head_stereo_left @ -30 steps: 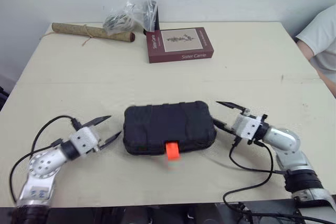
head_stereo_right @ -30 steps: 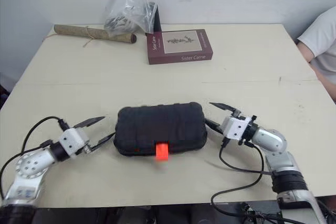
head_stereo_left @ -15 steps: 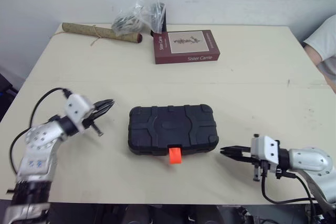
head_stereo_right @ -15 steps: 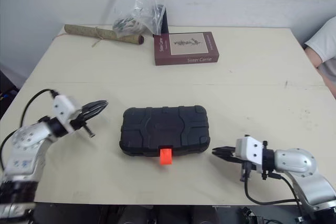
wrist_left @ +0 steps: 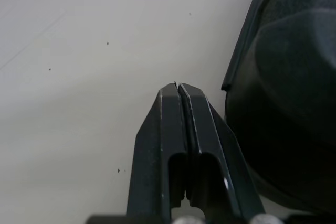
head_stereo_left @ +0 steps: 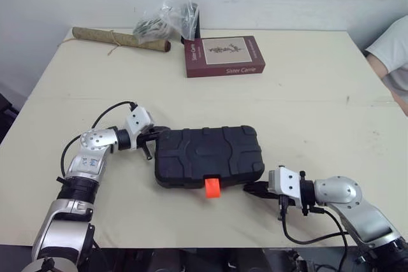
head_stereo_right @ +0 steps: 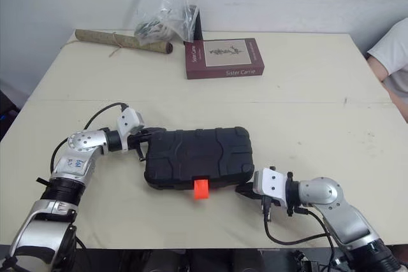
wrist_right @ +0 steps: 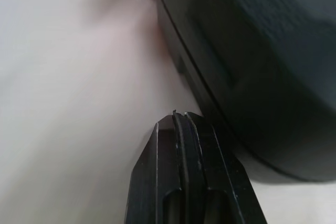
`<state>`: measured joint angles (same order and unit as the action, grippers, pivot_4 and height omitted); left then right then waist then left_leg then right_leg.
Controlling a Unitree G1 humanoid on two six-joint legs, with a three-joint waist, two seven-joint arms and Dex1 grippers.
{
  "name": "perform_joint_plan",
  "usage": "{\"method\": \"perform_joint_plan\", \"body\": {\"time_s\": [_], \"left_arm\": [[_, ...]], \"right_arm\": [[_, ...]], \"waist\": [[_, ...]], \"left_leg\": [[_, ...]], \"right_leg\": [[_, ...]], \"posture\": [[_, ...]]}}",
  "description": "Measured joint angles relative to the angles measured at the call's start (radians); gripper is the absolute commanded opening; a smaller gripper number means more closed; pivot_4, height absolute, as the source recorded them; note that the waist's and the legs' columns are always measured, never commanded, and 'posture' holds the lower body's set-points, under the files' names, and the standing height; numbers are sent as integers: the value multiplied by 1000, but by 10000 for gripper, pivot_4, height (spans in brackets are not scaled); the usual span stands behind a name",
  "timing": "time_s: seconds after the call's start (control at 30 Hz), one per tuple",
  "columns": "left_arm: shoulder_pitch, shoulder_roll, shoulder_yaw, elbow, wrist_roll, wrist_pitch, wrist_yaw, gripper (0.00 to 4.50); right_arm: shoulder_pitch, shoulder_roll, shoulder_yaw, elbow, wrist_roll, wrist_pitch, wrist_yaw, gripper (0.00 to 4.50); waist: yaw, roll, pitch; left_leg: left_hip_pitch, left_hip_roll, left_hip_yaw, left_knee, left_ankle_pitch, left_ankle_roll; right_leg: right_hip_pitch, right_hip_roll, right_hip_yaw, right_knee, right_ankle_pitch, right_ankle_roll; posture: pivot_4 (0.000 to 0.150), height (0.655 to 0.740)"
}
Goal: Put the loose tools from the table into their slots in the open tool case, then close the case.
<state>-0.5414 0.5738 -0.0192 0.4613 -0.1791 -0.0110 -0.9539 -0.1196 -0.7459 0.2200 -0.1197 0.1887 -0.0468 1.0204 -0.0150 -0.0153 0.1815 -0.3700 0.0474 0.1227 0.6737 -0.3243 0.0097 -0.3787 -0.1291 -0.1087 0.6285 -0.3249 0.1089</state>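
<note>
The black tool case point(head_stereo_left: 209, 154) lies closed in the middle of the table point(head_stereo_left: 306, 113), its orange latch point(head_stereo_left: 211, 187) facing the front edge. My left gripper point(head_stereo_left: 157, 133) is shut with nothing in it, its tip at the case's far left corner. In the left wrist view the fingers point(wrist_left: 178, 85) are pressed together right beside the case's edge point(wrist_left: 283, 103). My right gripper point(head_stereo_left: 250, 188) is also shut and empty, low on the table at the case's near right corner. In the right wrist view its tip point(wrist_right: 178, 114) lies close under the case's side wall point(wrist_right: 252, 51).
A dark red book point(head_stereo_left: 223, 55) lies at the back, with a clear plastic bag point(head_stereo_left: 169, 17) and a brown rolled mat point(head_stereo_left: 120, 38) to its left. A person's white sleeve point(head_stereo_left: 390, 49) shows at the table's right edge.
Both grippers went from open beside the case to shut. From half a second ago, each has moved in from away to a corner of the case.
</note>
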Motion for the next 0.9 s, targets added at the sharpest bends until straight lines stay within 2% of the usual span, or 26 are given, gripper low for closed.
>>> {"method": "perform_joint_plan", "body": {"time_s": [0.13,0.27,0.47,0.57,0.7,0.8,0.9], "left_arm": [[126,25,47,-132,-51,37,-16,52],[216,35,66,-259,-74,66,-18,52],[278,22,89,-416,-123,132,17,52],[277,17,103,-460,-160,162,33,52],[219,49,166,-524,-292,257,-9,52],[117,50,87,-573,-306,322,-52,52],[30,-35,-39,-557,-257,328,-52,52]], "right_arm": [[-152,64,14,193,-60,-101,-12,678],[-324,127,12,420,-134,-188,-62,678],[-427,167,7,592,-166,-262,-82,678],[-411,148,-6,577,-149,-256,-63,678],[-290,33,-106,451,-78,-154,-22,678],[-189,9,-187,234,46,-13,-19,678],[-179,25,-196,47,116,102,-40,678]], "waist": [[-20,-1,0],[-17,-1,0],[-12,-1,0],[-11,0,0],[3,1,1],[13,3,2],[10,3,2]], "left_leg": [[1,0,-1,2,0,0],[1,1,-2,3,0,0],[0,0,-2,3,0,0],[-1,0,-3,3,0,0],[-4,0,-6,3,-1,0],[-4,-1,-5,3,-1,0],[-1,0,-2,3,-1,1]], "right_leg": [[1,-1,1,1,0,0],[1,-3,1,3,0,0],[1,-4,1,2,0,0],[1,-5,1,1,0,0],[1,-5,1,1,0,0],[1,-2,0,0,0,0],[2,-1,0,0,1,1]], "posture": [[1500,7400],[1500,7400],[1500,7400],[1500,7400],[1500,7400],[1500,7400],[1500,7400]]}}
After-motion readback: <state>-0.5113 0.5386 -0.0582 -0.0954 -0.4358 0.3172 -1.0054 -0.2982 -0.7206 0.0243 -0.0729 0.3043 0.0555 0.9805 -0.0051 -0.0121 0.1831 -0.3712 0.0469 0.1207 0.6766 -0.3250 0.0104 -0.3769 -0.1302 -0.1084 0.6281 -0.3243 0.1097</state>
